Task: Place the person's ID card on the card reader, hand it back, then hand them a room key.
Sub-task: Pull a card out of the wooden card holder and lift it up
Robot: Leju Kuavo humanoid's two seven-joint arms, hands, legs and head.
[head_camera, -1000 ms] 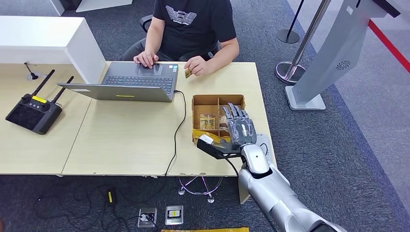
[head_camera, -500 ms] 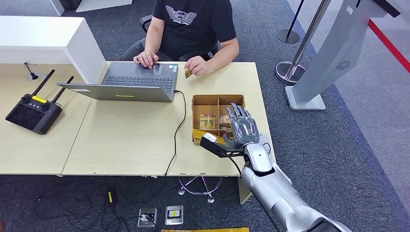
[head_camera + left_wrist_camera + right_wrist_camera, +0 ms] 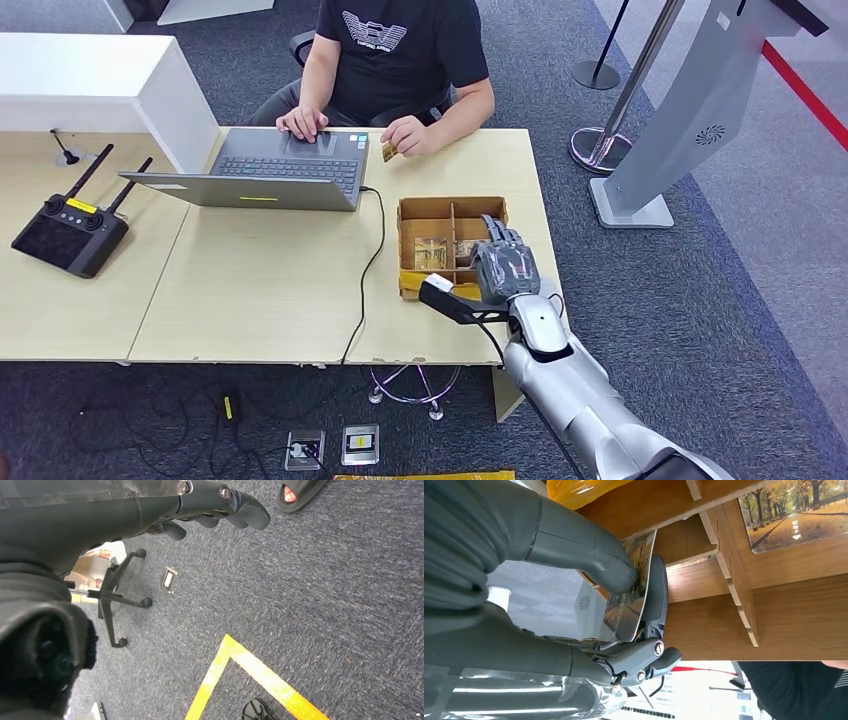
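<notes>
Right hand point(image 3: 503, 268): reaching down into the near right part of the wooden box point(image 3: 421, 209), fingers bent; in the right wrist view the thumb point(image 3: 589, 555) and a finger pinch a room key card point(image 3: 629, 600) printed with an autumn tree scene.
Room key card: held in that pinch inside a compartment of the box, tilted on edge.
Other cards: one more tree-printed card point(image 3: 796, 512) lies flat in a neighbouring compartment.
Left hand point(image 3: 220, 507): hangs over the grey carpet point(image 3: 325, 590), fingers open, nothing in them.
ID card point(image 3: 388, 151): in the person's hand point(image 3: 408, 135) at the far table edge, beside the laptop point(image 3: 270, 170).
Table point(image 3: 260, 280): the box sits towards its right end; a black remote controller point(image 3: 68, 232) lies at the left end.
</notes>
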